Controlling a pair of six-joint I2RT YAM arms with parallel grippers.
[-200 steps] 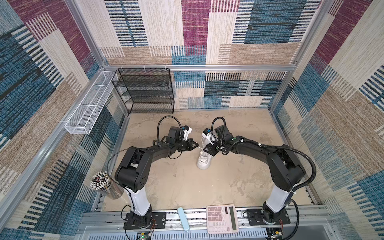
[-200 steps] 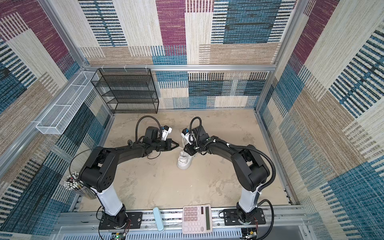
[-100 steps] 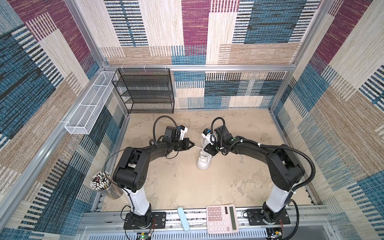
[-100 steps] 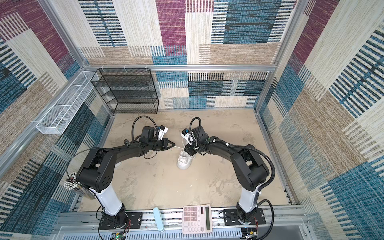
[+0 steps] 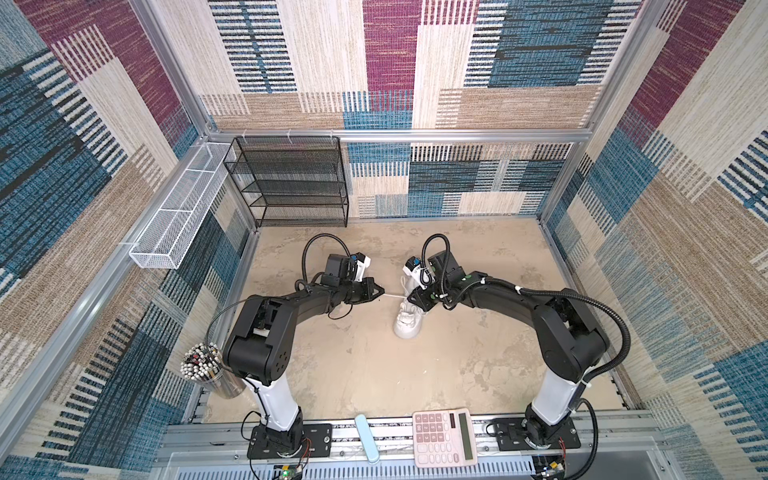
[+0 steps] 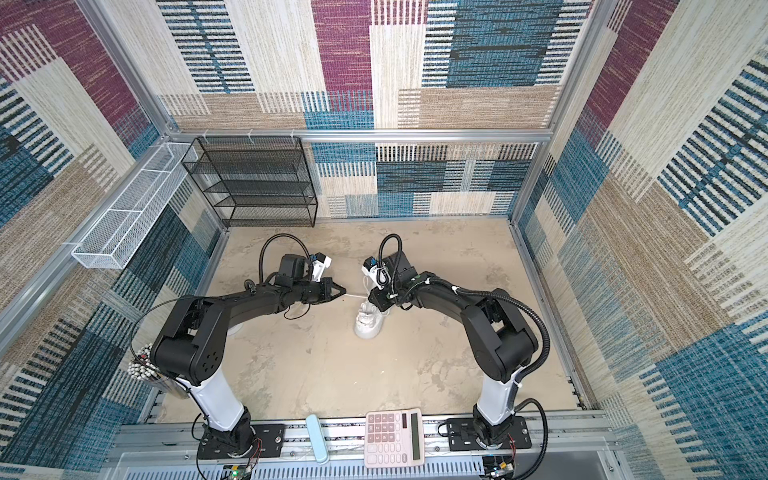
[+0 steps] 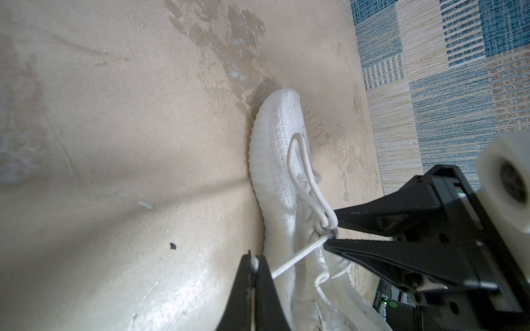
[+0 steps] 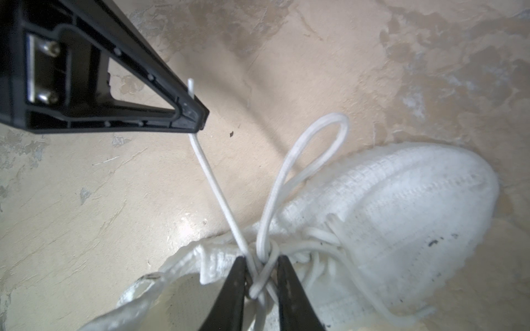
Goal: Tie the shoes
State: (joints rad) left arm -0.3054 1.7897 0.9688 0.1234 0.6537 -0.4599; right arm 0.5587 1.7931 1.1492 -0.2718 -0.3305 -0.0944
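The bow on the sneaker (image 5: 408, 325) was unfinished: left end effector (image 7: 253, 262) clamped a taut lace (image 8: 218, 195), right end effector (image 8: 261, 270) pinched the loop (image 8: 332, 117).

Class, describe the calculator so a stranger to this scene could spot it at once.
Find the metal rail along the near edge of the floor. The calculator lies on it between the left arm's base and the right arm's base, nearer the right. It alone is pink with keys; the pale blue case beside it is slim and plain.
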